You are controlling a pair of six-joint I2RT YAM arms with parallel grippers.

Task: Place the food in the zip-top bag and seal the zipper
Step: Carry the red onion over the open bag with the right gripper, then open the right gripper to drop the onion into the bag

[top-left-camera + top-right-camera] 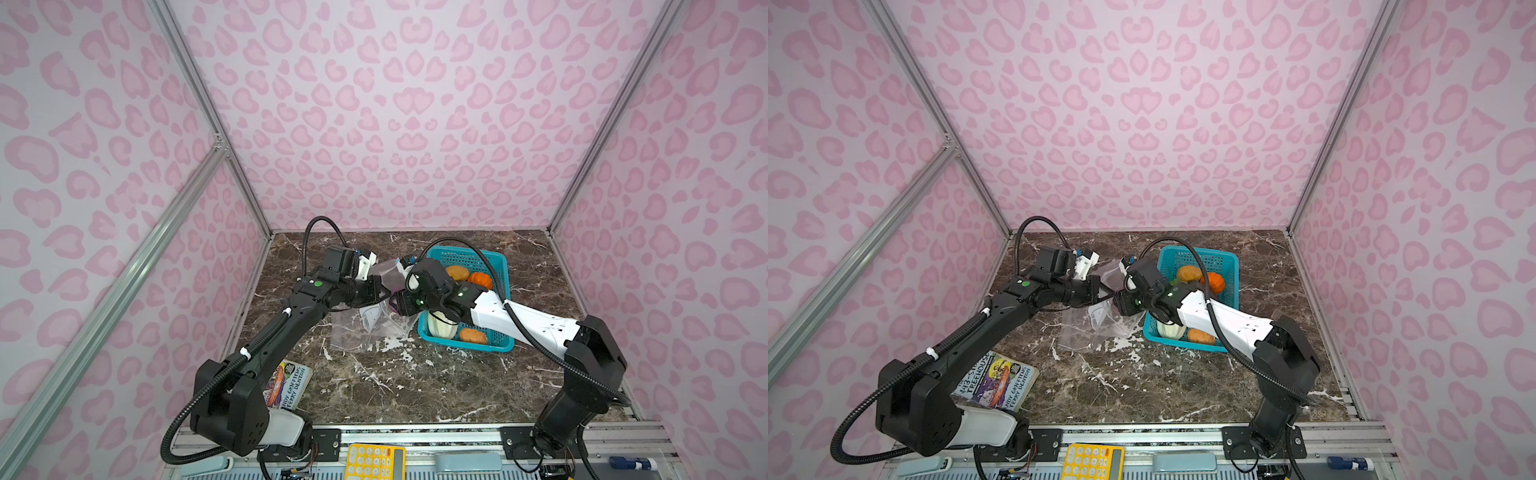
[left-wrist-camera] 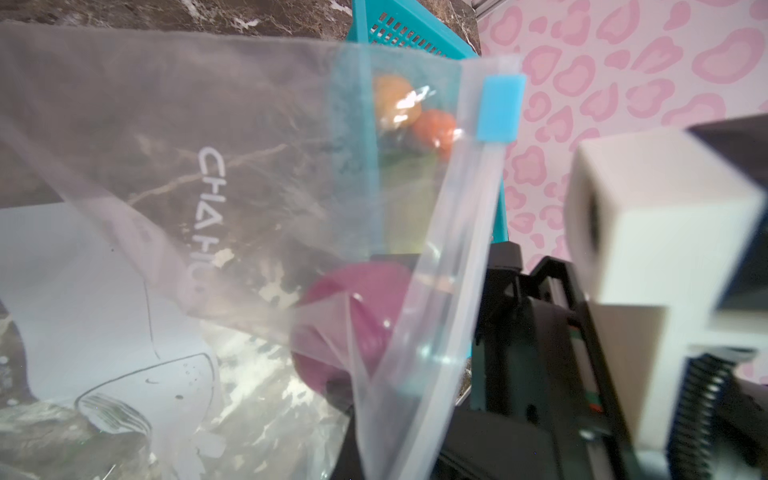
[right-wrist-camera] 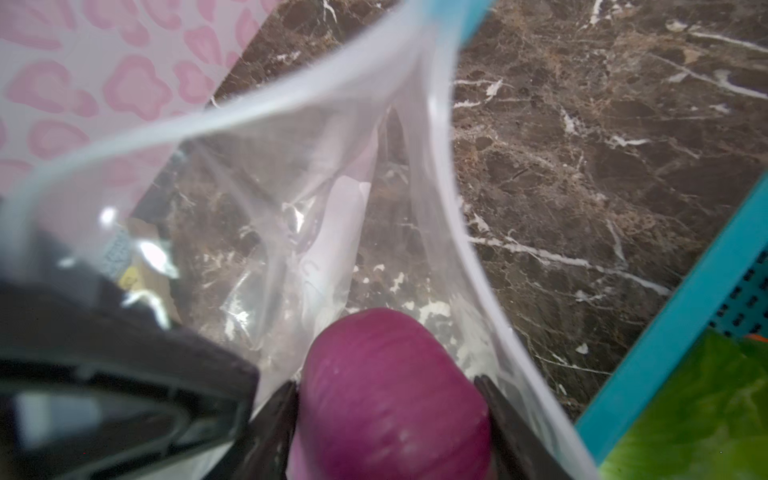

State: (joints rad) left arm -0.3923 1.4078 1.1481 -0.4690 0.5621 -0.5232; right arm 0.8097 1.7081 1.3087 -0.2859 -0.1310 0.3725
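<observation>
Barely begun, I judge: the right jaws stand part open, clamped on either side of the purple onion (image 3: 390, 399), which sits at the open mouth of the zip-top bag (image 1: 365, 328), just beside the teal basket (image 1: 478, 347) on the counter (image 1: 415, 386). The left jaws are shut, pinching the bag's mouth edge and holding it raised next to the basket. No food shows deeper inside the bag. Inside the basket lie the cabbage (image 1: 442, 326), an orange piece (image 1: 480, 280) and two tan pieces (image 1: 457, 272). The zipper (image 2: 465, 232) gapes, its blue slider (image 2: 500, 108) at one end; releasing the onion, loading the rest and sealing are left.
</observation>
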